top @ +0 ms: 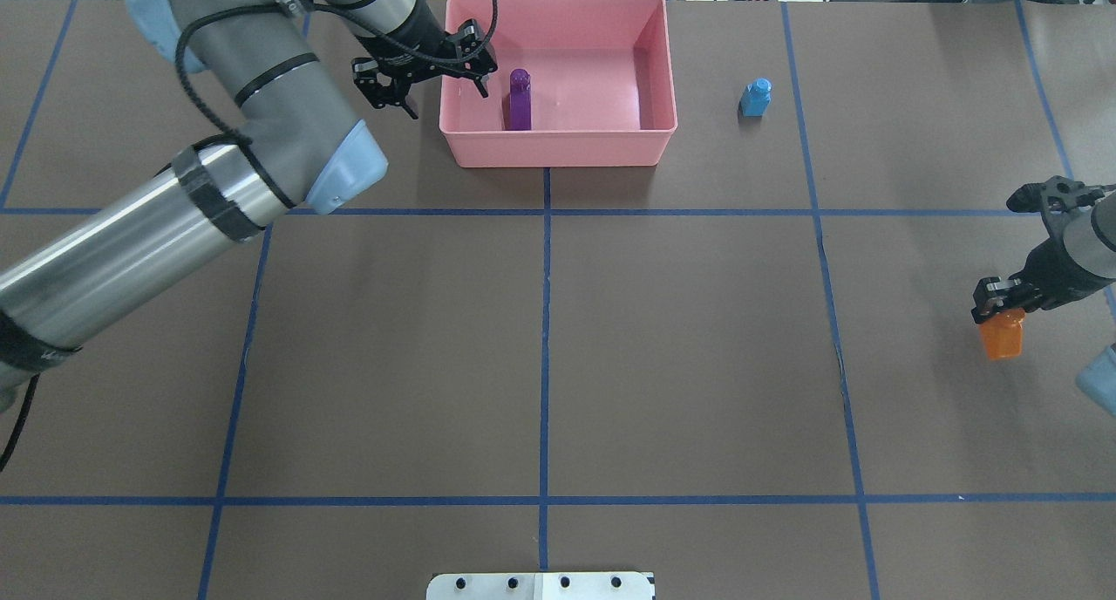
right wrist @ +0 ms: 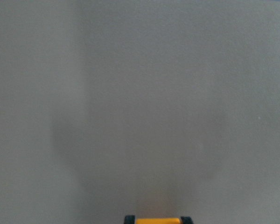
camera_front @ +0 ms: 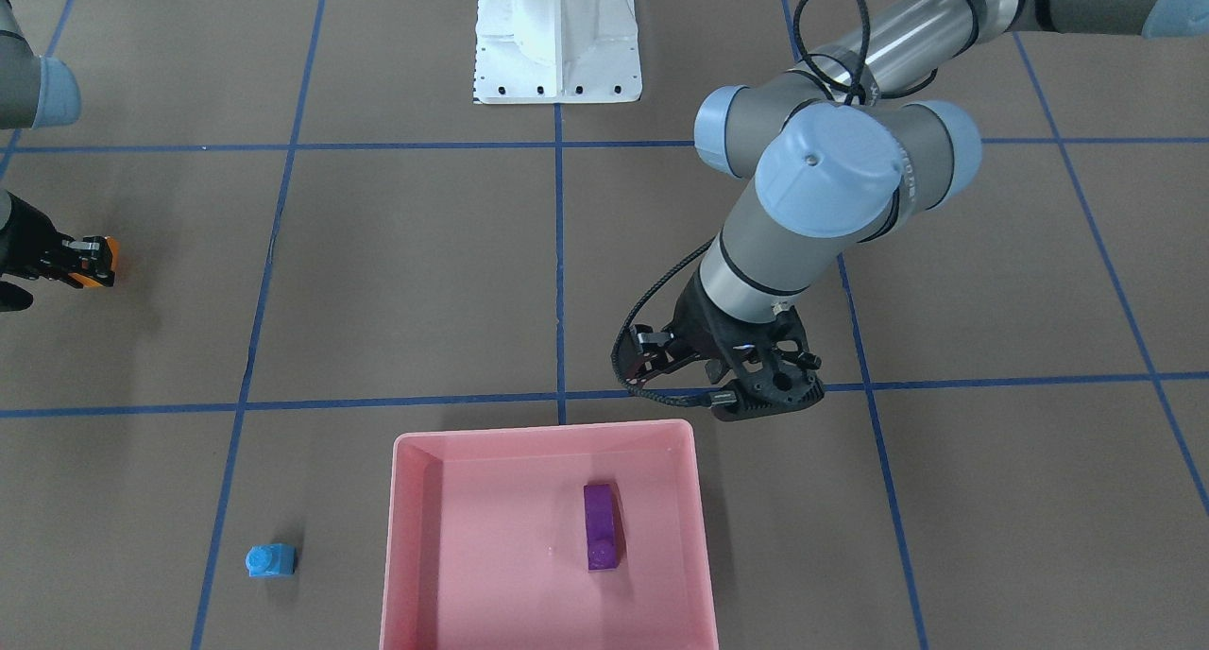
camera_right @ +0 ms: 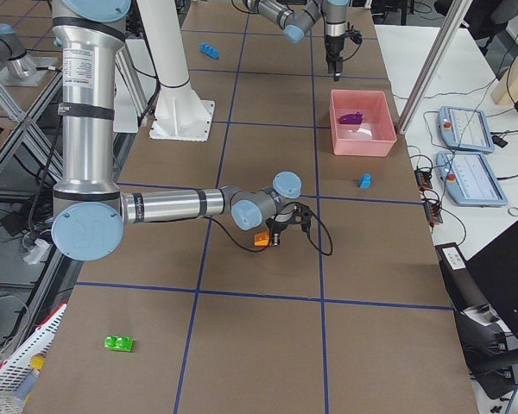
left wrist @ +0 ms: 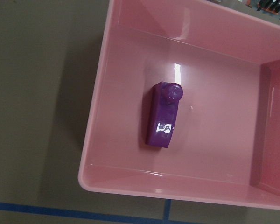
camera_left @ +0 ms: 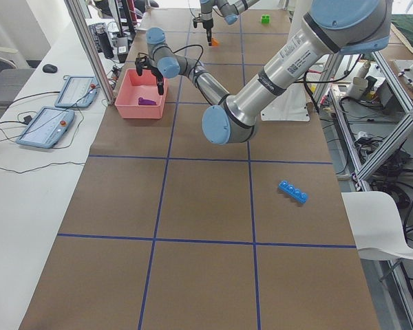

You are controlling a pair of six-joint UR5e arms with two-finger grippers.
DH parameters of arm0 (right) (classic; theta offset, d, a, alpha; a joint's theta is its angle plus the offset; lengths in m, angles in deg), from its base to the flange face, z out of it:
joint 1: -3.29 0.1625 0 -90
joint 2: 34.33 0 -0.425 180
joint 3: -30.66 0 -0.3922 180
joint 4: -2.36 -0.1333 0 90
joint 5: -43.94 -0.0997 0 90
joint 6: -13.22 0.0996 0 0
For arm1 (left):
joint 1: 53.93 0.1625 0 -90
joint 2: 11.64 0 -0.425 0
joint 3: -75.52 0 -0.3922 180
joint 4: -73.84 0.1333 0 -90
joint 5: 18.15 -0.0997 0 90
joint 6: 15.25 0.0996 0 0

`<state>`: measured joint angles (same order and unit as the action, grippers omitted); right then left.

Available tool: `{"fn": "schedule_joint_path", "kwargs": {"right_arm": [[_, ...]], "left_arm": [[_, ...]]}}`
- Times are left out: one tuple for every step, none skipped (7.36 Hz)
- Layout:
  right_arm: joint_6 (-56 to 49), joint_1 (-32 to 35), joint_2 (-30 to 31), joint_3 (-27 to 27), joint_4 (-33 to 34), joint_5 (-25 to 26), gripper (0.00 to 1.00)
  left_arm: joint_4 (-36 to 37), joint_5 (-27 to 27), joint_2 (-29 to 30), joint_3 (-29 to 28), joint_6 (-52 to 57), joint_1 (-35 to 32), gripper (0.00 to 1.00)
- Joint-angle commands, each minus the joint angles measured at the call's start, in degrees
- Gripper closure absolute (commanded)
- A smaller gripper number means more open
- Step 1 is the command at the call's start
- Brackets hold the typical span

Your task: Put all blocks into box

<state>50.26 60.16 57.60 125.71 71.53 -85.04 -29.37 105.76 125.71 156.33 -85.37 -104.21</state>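
My right hand [top: 1001, 317] is clamped on the orange block [top: 1002, 338], out at 3 o'clock on the surface [top: 697, 364]. I cannot tell whether the block is clear of the surface. My left hand [top: 445, 94] hangs with its jaws apart and nothing in them, over the 9 o'clock wall of the box [top: 558, 146]. The box sits at 12 o'clock from my base [camera_front: 557, 45].

The purple block [top: 520, 103] lies inside the box, toward its 9 o'clock side. The small blue block [top: 755, 97] is outside, near the box at its 3 o'clock. The long blue block [camera_left: 293, 192] lies well out at 9 o'clock from the base, and the green block [camera_right: 118, 343] well out at 3 o'clock.

I judge all of these light, hard and rigid, so a modest squeeze should hold them and will not crush them. The gloss is the trouble, since a pinch on a corner or on the studs would likely slip or twist. I would take each across its flat side walls, below the studs. The long blue one I would take at mid-length, across its narrow width, so it does not swing. Hard plastic on hard plastic will probably bounce, so I would let go low inside the box.
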Motion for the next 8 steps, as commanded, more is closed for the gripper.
{"fn": "schedule_joint_path", "kwargs": {"right_arm": [[0.6,1.5,-15.6,1.1,16.5,0.2,1.0],[1.4,2.2,-26.9,-0.3,28.5,0.7,1.0],[6.1,2.5,-35.8,-4.7,31.3,0.8,1.0],[14.5,1.6,-45.2,-13.5,29.1,0.7,1.0],[18.8,1.4,-54.5,-25.6,22.7,0.8,1.0],[24.1,0.9,-57.7,-32.8,13.8,1.0,1.0],[31.5,0.1,-61.0,-41.0,2.5,1.9,1.0],[38.6,-2.5,-65.3,-47.6,-4.0,6.9,1.0]], "left_arm": [[0.3,0.1,-15.8,15.5,5.1,-0.2,0.06],[0.2,0.0,-23.6,21.4,9.9,-0.1,0.06],[0.2,-0.2,-31.4,25.9,17.7,-0.1,0.06],[0.1,-0.2,-37.7,29.6,23.4,-0.2,0.06],[-0.1,-0.3,-43.2,32.4,25.4,-0.2,0.06],[-0.8,-0.7,-49.7,34.7,30.9,-0.2,0.06],[-6.9,-0.7,-56.5,35.2,37.4,-0.2,0.06],[-13.6,-0.5,-61.8,35.1,38.2,0.2,0.06]]}}
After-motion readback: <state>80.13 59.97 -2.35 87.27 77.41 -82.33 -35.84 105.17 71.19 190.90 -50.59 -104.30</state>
